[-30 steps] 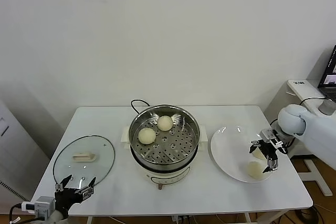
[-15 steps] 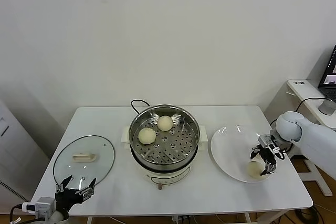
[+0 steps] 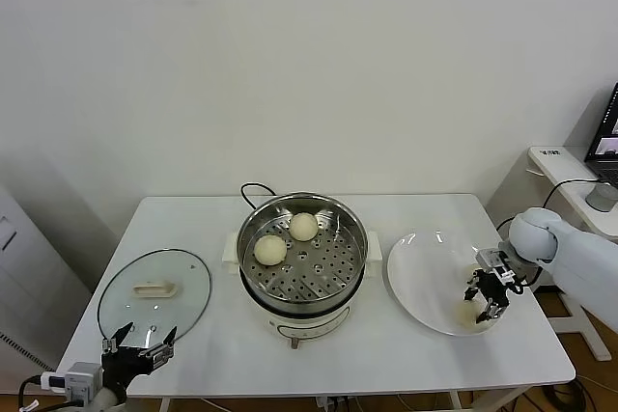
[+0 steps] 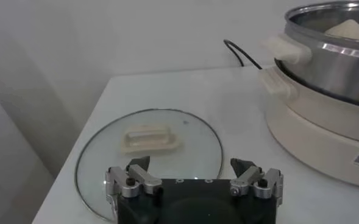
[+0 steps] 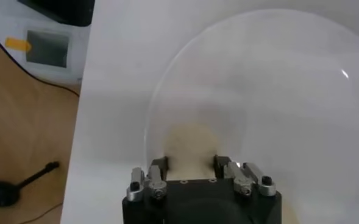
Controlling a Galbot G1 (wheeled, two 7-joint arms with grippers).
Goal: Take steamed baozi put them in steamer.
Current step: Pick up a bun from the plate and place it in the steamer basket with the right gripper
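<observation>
Left gripper (image 3: 135, 344): parked wide at the table's near edge, by the glass lid (image 3: 154, 287).
Right gripper (image 3: 486, 298): had dropped and narrowed around a baozi (image 5: 190, 145) on the plate (image 3: 425, 267); lift seemed next.
Steamer (image 3: 302, 250): held two baozi (image 3: 270, 249).

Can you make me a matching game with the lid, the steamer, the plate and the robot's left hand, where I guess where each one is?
Things:
1. glass lid
2. steamer
3. plate
4. left gripper

Places:
A. in the middle of the table, with two baozi inside
B. at the table's front left corner, fingers open, holding nothing
C. lying flat on the left side of the table
D. on the right side of the table, with the right gripper over a baozi

Pairs: 1-C, 2-A, 3-D, 4-B
</observation>
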